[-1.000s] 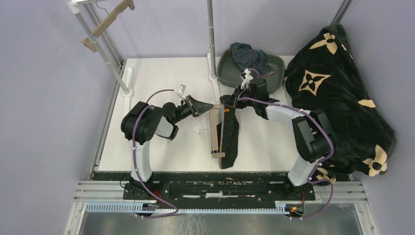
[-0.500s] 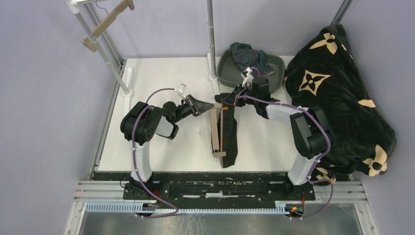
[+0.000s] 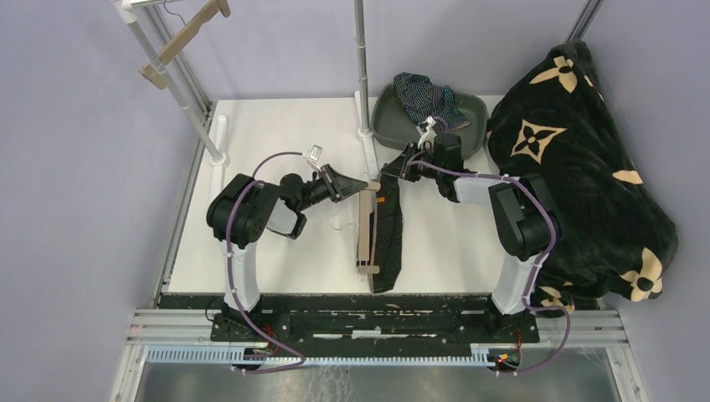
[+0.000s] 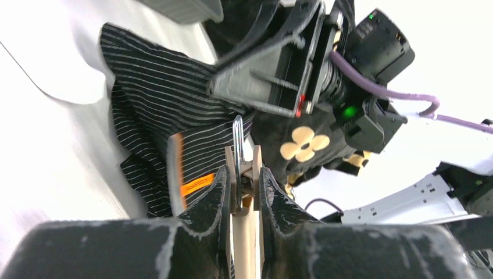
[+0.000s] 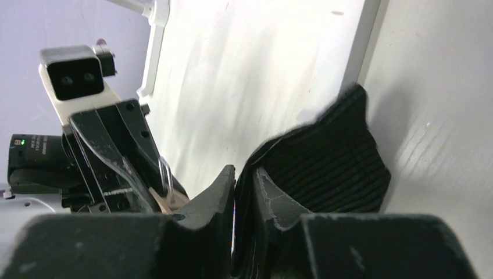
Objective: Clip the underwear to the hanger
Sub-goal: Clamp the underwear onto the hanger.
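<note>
**left gripper pinches the hanger clip, right one at the cloth's edge**

the left gripper (image 4: 241, 181) has its fingers (image 4: 212, 197) pressed against both sides of a wooden clip (image 4: 256, 164) at the far end of the hanger (image 3: 365, 230), squeezing it. a metal wire spring (image 4: 237, 136) stands up out of the clip between them.

just past that clip, the right gripper (image 5: 243, 174) faces the left one almost nose to nose. its fingers (image 5: 216, 189) stand close together with the far edge of the pinstriped underwear (image 5: 331, 163) rising out of the narrow slot between them. whether they clamp the cloth or only flank it cannot be told. an orange tag (image 4: 196, 184) shows on the fabric beside the left fingers.

seen from above, the hanger is held up above the white table (image 3: 268, 151), running from the grippers back toward the near edge. the pinstriped underwear stretches along its right side, touching it. whether the clip at the near end bites the cloth cannot be made out.

the navy underwear (image 3: 427, 96) sits bunched in a grey-green tub (image 3: 385, 126) at the far edge, behind the right gripper. a black blanket (image 3: 578, 167) with tan flowers is heaped on the right of the table.
</note>
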Action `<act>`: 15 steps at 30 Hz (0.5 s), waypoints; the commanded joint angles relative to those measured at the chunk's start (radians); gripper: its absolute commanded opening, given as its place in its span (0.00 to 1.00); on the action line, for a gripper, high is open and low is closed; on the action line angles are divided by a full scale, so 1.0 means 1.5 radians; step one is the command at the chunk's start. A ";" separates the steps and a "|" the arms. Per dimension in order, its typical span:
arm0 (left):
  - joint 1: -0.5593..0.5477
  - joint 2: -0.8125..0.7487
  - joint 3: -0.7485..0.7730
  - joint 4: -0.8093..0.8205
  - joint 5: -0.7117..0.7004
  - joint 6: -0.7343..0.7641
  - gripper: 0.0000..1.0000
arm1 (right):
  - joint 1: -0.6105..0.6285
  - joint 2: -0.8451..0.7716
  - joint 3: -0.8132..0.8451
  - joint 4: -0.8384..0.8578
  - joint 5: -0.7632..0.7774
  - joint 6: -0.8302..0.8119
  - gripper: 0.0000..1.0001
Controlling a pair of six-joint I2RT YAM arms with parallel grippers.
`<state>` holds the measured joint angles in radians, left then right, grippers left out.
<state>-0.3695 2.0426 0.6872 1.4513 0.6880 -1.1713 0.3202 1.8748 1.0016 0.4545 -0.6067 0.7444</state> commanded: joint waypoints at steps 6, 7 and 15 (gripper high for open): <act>-0.011 -0.010 0.004 -0.007 0.048 0.034 0.03 | -0.019 0.026 0.024 0.115 -0.014 0.036 0.21; -0.011 -0.010 0.004 -0.007 0.048 0.035 0.03 | -0.020 0.027 0.022 0.116 -0.014 0.036 0.23; -0.011 -0.009 0.005 -0.011 0.046 0.037 0.03 | -0.020 0.039 0.023 0.057 -0.014 0.011 0.39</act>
<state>-0.3840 2.0426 0.6872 1.4059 0.7406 -1.1656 0.2920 1.9270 1.0088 0.5419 -0.6132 0.7868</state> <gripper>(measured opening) 0.208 0.357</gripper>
